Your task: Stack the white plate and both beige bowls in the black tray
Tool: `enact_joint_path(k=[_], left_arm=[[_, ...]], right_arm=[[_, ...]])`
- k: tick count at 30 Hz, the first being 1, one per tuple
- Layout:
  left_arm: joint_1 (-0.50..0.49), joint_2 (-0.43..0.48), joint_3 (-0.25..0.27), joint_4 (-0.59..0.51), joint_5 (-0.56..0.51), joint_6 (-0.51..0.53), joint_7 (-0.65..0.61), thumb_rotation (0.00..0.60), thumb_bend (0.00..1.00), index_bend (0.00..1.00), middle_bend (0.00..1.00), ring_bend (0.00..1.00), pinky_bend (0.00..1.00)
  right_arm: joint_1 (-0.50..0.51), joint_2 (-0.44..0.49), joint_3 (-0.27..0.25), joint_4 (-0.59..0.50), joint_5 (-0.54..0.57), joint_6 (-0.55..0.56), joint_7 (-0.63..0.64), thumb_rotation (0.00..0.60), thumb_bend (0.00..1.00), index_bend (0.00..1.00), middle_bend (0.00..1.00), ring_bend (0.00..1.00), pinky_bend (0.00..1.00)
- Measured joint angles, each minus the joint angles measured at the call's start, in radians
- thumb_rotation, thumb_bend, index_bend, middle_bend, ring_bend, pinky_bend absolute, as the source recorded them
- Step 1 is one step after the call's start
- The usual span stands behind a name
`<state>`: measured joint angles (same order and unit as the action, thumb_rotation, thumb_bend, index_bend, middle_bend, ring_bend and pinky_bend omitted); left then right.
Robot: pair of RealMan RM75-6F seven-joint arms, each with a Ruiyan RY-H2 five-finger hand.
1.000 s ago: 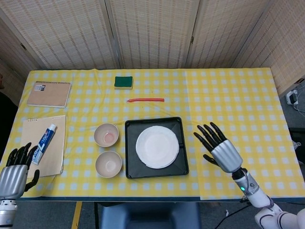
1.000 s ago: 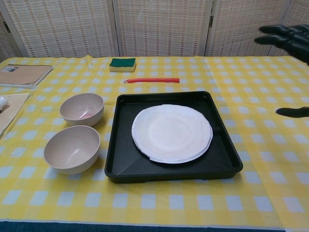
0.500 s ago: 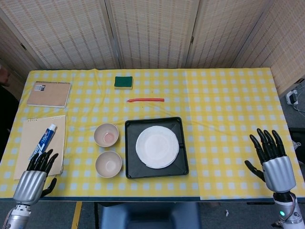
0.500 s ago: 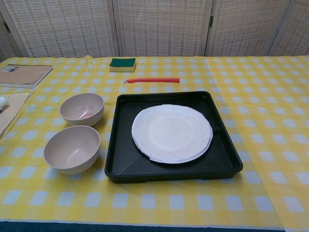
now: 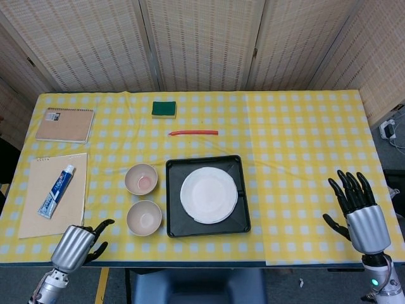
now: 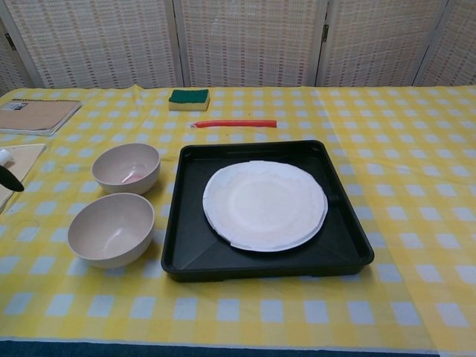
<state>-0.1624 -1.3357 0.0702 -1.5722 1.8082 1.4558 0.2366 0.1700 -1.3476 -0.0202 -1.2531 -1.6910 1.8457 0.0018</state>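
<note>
The white plate point(image 5: 209, 194) point(image 6: 265, 204) lies inside the black tray point(image 5: 236, 223) point(image 6: 186, 256) at the table's middle front. Two beige bowls stand just left of the tray: the far one point(image 5: 141, 179) point(image 6: 126, 167) and the near one point(image 5: 144, 217) point(image 6: 111, 229), both empty. My left hand point(image 5: 79, 244) hovers at the front edge, left of the near bowl, holding nothing, thumb sticking out toward the bowl; only a dark fingertip point(image 6: 10, 180) shows in the chest view. My right hand point(image 5: 359, 209) is at the front right with its fingers spread, far from the tray.
A green sponge point(image 5: 164, 109) and a red stick point(image 5: 193, 133) lie behind the tray. At the left are a spiral notebook point(image 5: 64, 125) and a tan pad point(image 5: 58, 194) with a toothpaste tube point(image 5: 57, 191) on it. Woven screens stand behind the table.
My left hand has moved right along the front edge toward the near bowl. My right hand pulled back from the tray to the front right corner, then stayed there.
</note>
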Motion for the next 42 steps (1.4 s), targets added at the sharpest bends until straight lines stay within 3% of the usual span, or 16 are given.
enact_joint_path(k=[9, 14, 24, 42], left_arm=[[-0.067, 0.000, -0.001, -0.055, -0.084, -0.153, -0.066, 0.600, 0.31, 0.45, 1.00, 0.99, 1.00], [-0.086, -0.021, -0.016, -0.063, -0.099, -0.161, -0.083, 0.600, 0.28, 0.46, 1.00, 0.99, 1.00], [-0.121, -0.117, -0.028, 0.022, -0.101, -0.184, -0.060, 0.600, 0.29, 0.50, 1.00, 1.00, 1.00], [-0.175, -0.192, -0.040, 0.097, -0.152, -0.241, -0.083, 0.600, 0.29, 0.52, 1.00, 1.00, 1.00]], right_arm=[[0.002, -0.031, 0.023, 0.044, -0.028, -0.002, 0.033, 0.600, 0.16, 0.00, 0.00, 0.00, 0.00], [0.003, -0.039, 0.034, 0.053, -0.024, -0.029, 0.040, 0.600, 0.16, 0.00, 0.00, 0.00, 0.00], [-0.003, -0.040, 0.051, 0.058, -0.030, -0.031, 0.056, 0.600, 0.16, 0.00, 0.00, 0.00, 0.00], [-0.024, -0.032, 0.083, 0.050, -0.033, -0.001, 0.063, 0.600, 0.16, 0.00, 0.00, 0.00, 0.00]])
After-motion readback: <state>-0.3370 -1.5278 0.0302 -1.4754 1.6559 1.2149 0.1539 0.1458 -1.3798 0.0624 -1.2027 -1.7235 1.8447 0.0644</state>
